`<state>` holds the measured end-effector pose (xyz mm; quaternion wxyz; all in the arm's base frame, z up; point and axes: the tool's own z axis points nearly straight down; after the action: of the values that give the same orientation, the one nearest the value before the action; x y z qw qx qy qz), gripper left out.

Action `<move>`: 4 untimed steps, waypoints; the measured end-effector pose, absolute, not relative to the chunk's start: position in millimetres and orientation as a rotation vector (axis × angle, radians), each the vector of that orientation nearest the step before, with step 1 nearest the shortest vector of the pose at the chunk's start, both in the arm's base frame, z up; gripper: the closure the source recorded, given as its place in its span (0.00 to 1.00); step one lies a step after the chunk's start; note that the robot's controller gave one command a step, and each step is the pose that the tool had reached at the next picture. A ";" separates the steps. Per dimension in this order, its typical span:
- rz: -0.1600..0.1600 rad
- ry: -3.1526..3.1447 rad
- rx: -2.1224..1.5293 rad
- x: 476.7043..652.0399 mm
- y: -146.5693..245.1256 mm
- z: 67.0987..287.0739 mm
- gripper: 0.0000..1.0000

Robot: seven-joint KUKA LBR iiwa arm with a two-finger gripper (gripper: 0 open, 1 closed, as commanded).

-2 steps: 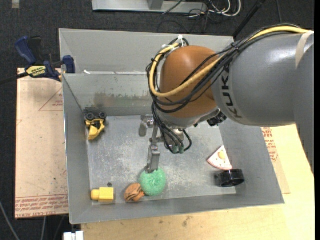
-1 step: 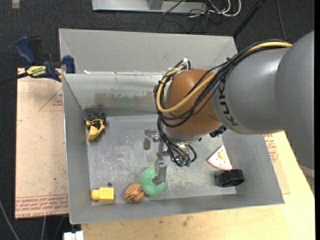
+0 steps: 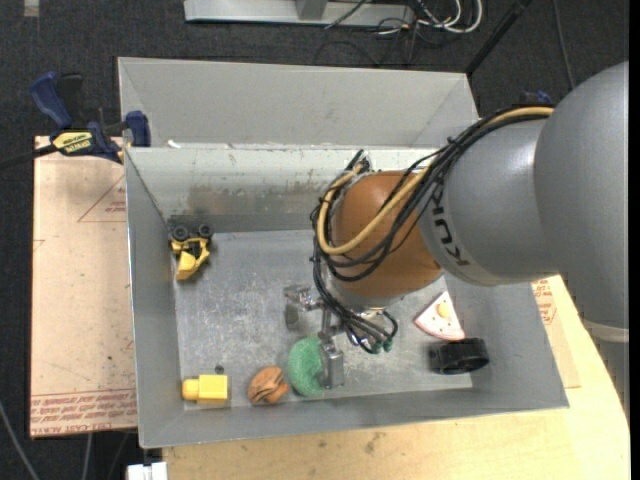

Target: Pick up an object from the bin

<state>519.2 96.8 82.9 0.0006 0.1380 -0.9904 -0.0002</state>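
Note:
My gripper (image 3: 312,338) hangs over the front middle of the bin, below the orange wrist cover. One finger (image 3: 295,306) stands left over bare floor; the other (image 3: 331,363) reaches down against a green rounded lump (image 3: 303,367). The fingers stand apart with nothing between them. A brown nut-like ball (image 3: 267,385) lies just left of the green lump.
A yellow block (image 3: 206,389) lies at the front left. A yellow and black toy vehicle (image 3: 190,248) sits at the back left. A pizza-slice wedge (image 3: 438,317) and a black ring-shaped piece (image 3: 458,355) lie to the right, under the arm.

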 end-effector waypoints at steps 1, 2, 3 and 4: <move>-0.003 -3.068 0.659 497.9 116.3 72.4 1.00; -0.003 -3.068 0.659 497.9 116.2 72.4 1.00; -0.003 -3.067 0.659 508.9 109.5 119.2 1.00; -0.002 -3.090 0.642 506.6 119.2 137.6 1.00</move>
<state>506.6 119.2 137.6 -0.0072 0.2034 -0.9791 -0.0005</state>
